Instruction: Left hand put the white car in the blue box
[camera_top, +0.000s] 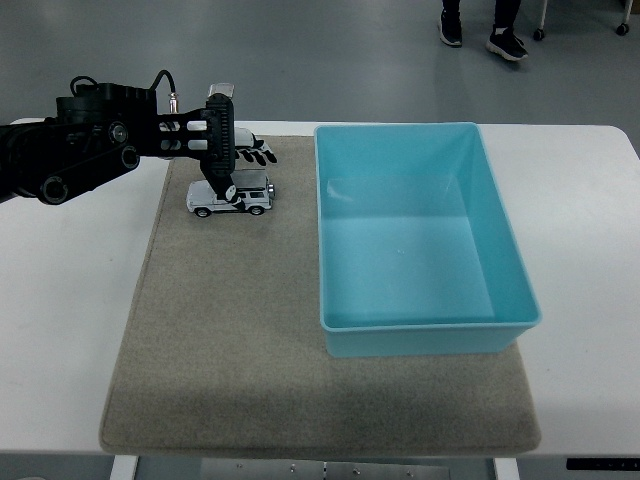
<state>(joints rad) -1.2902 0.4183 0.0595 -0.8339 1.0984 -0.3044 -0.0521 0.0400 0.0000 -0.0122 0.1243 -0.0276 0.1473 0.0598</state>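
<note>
The white toy car (232, 196) stands on the grey mat (230, 340), left of the blue box (420, 150). My left hand (235, 168) hangs right over the car. Its thumb (221, 184) points down against the car's near side, and its fingers (256, 155) reach out just behind the car's roof, not closed around it. The car still rests on the mat. The blue box is open-topped and holds nothing. My right hand is out of view.
The mat covers the middle of the white table (70, 300). The box's left wall (322, 230) stands a short way right of the car. A person's shoes (505, 40) show on the floor at the top.
</note>
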